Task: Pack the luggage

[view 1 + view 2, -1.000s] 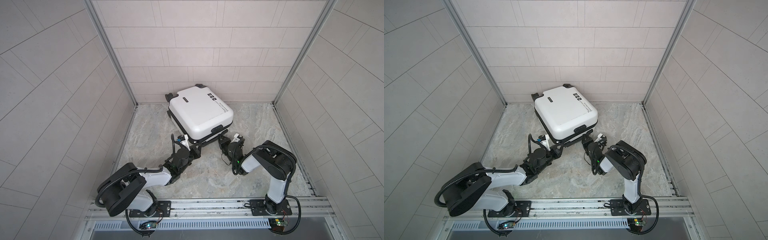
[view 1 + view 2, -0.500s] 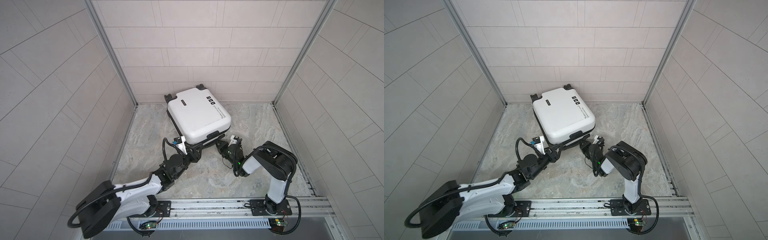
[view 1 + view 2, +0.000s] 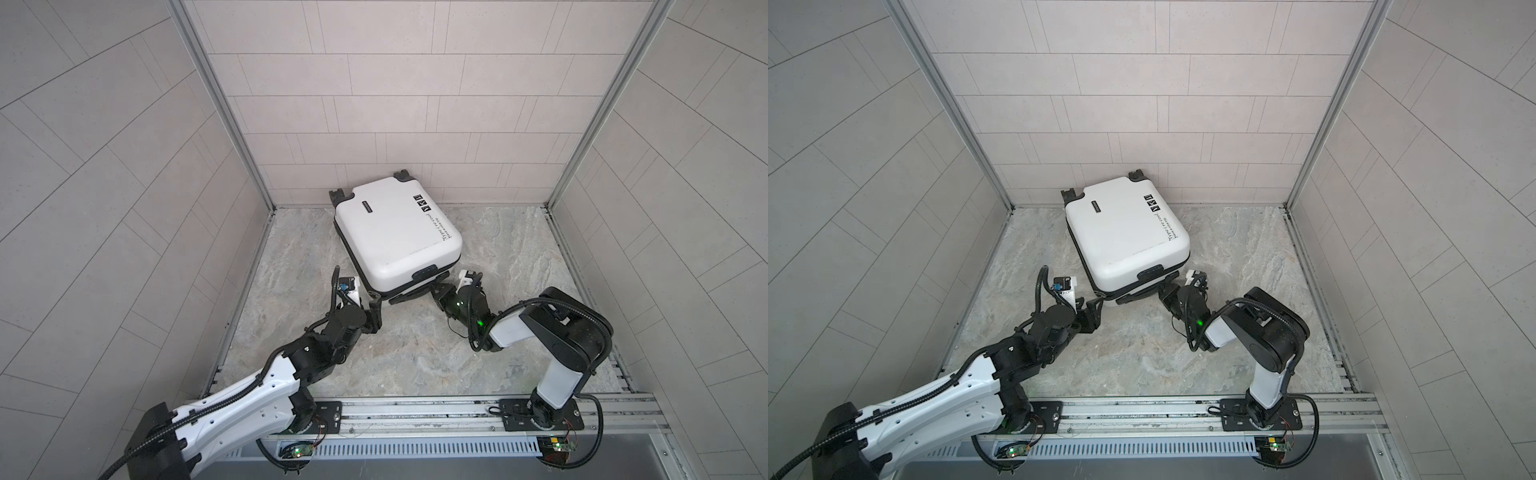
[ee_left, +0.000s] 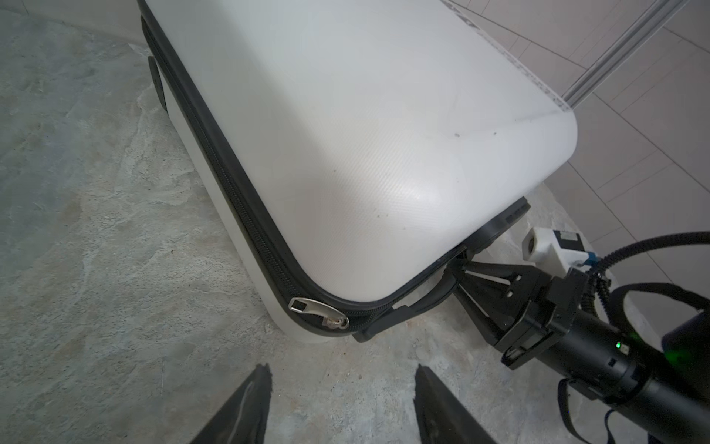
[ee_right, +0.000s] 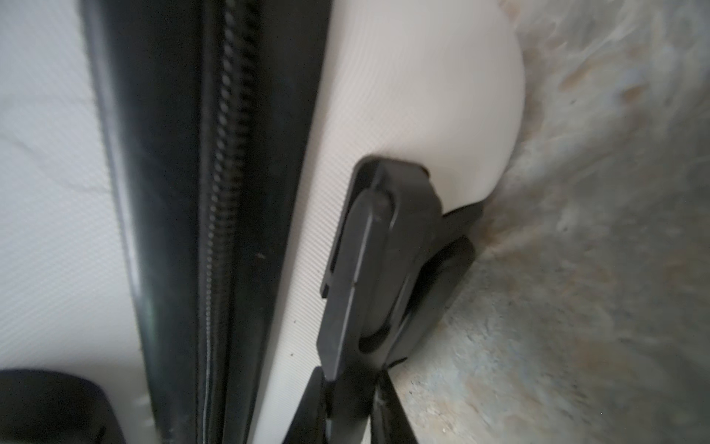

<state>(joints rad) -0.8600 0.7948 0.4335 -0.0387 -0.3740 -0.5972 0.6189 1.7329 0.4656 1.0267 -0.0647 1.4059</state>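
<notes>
Off the luggage (image 3: 395, 232) corner, the left tool (image 4: 342, 371) stands spread over bare floor (image 3: 415, 353). Beside it, the right tool (image 3: 435, 287) pinches the handle (image 4: 415, 303)

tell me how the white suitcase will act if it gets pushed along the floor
The luggage lies flat on its shell, so it probably slides rather than rolls. Its hard shell looks stiff. The zipper pull likely flops.

place: lab test cell | tiled walls (image 3: 374, 104) | marbled floor (image 3: 415, 357) | mounting rail (image 3: 415, 412)
</notes>
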